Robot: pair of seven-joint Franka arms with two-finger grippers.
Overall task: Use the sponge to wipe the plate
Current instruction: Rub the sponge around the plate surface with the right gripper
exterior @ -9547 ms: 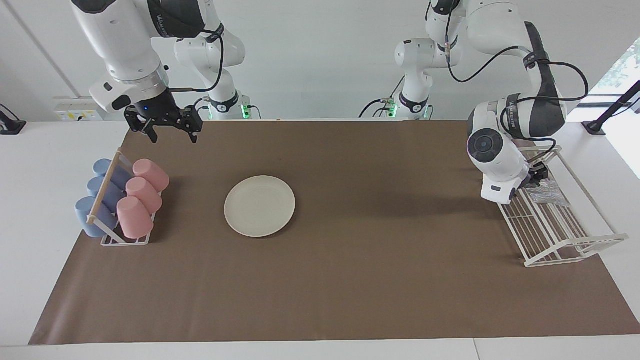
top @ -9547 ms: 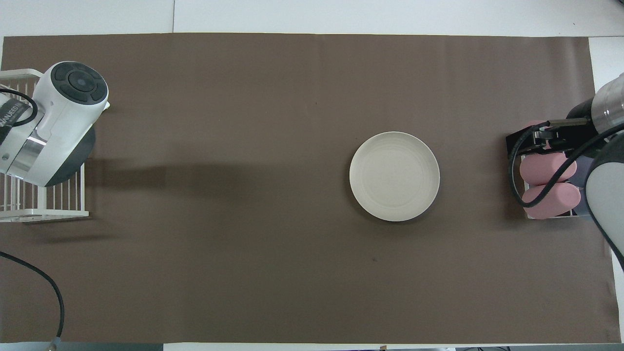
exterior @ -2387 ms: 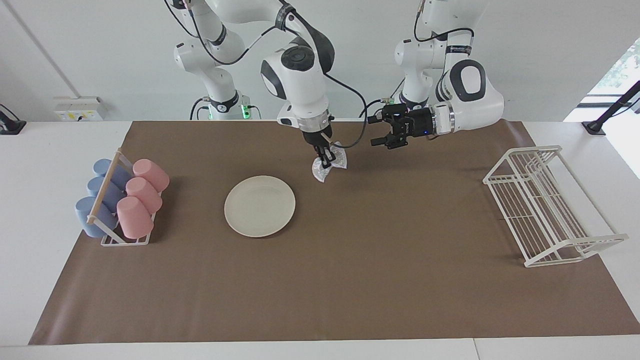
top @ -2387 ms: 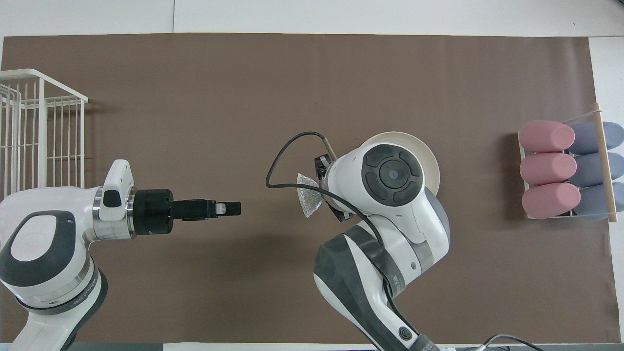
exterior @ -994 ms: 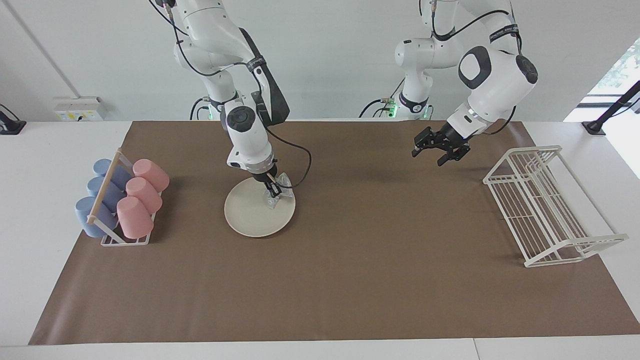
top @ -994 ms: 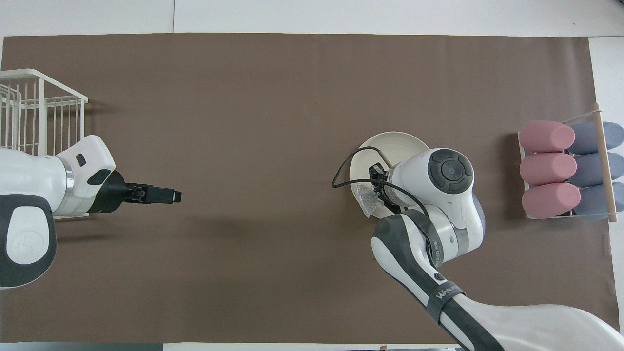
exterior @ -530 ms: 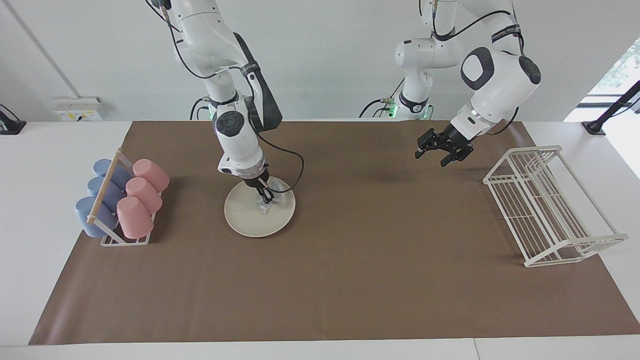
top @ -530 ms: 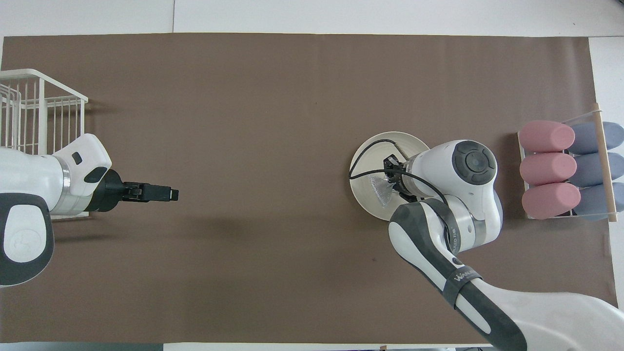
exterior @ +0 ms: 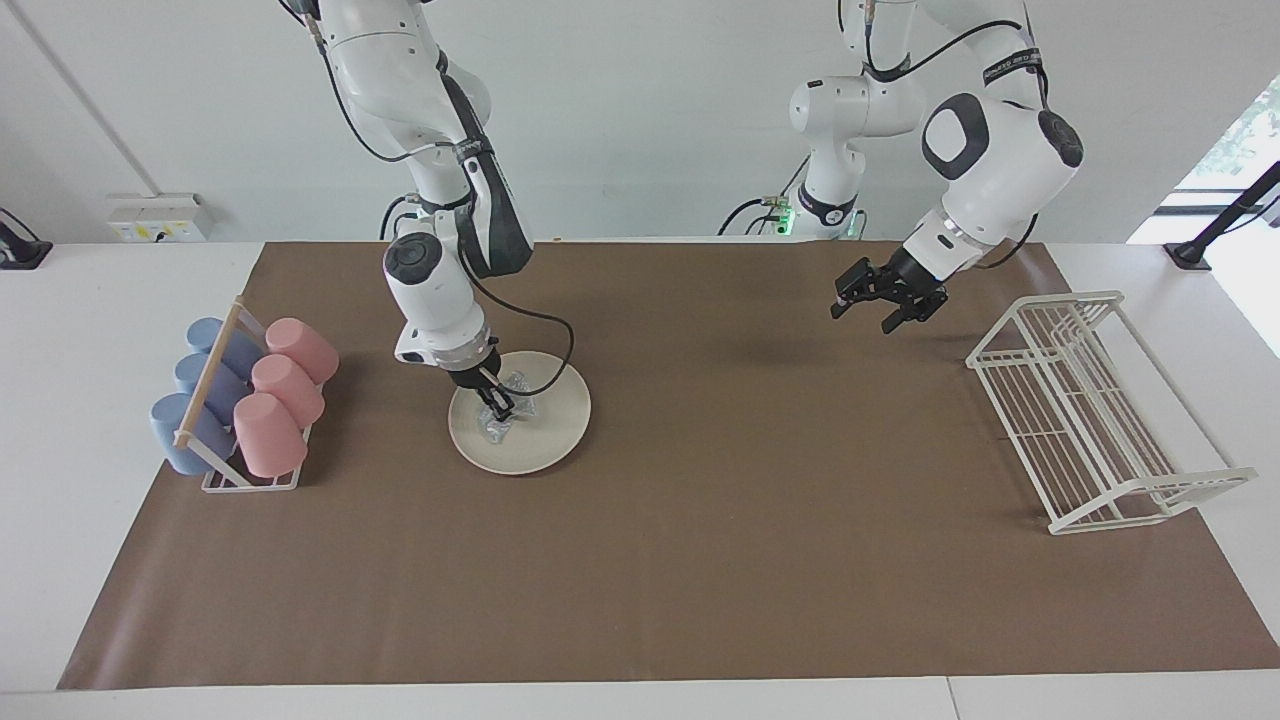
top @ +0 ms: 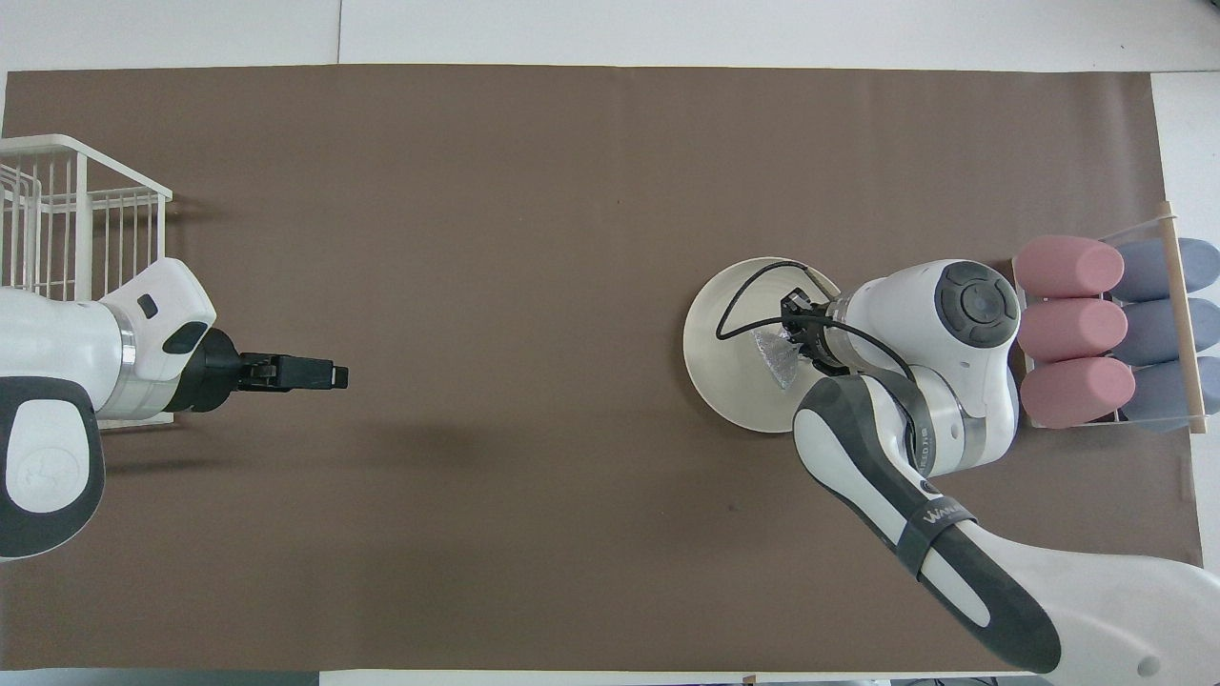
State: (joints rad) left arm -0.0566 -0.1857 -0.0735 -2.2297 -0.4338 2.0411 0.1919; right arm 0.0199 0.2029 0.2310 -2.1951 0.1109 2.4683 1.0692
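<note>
Sponge and fingers: the sponge [exterior: 503, 408] sits pinched between the closed fingertips of the right gripper [exterior: 497, 406]; crumpled grey mesh shows on both sides of the tips and below them, pressed down on the plate [exterior: 555, 425].
Sponge place: on the inner part of the plate, toward the edge that faces the cup rack [exterior: 222, 400]; left of centre in the facing view, right of centre in the overhead view [top: 782, 357].
Sponge direction: irregular and bunched; in the overhead view it reads as a rough wedge with its wide end under the gripper and its point toward the lower edge of the frame. A clear long axis cannot be told.
Right gripper: fingers fully closed on the sponge, pointing steeply down onto the plate [top: 729, 381]; the arm comes in from the upper left of the facing view.
Left gripper: [exterior: 886, 298] fingers spread wide, holding nothing; it waits in the air over bare brown mat [exterior: 700, 520], upper right of the facing view, near the wire rack [exterior: 1100, 420] but apart from it. In the overhead view it lies level at the left edge [top: 329, 373].
Plate: flat on the mat, between the cup rack and the table's middle.
Cups: pink and blue cups lie on their sides in the cup rack, left edge of the facing view.
</note>
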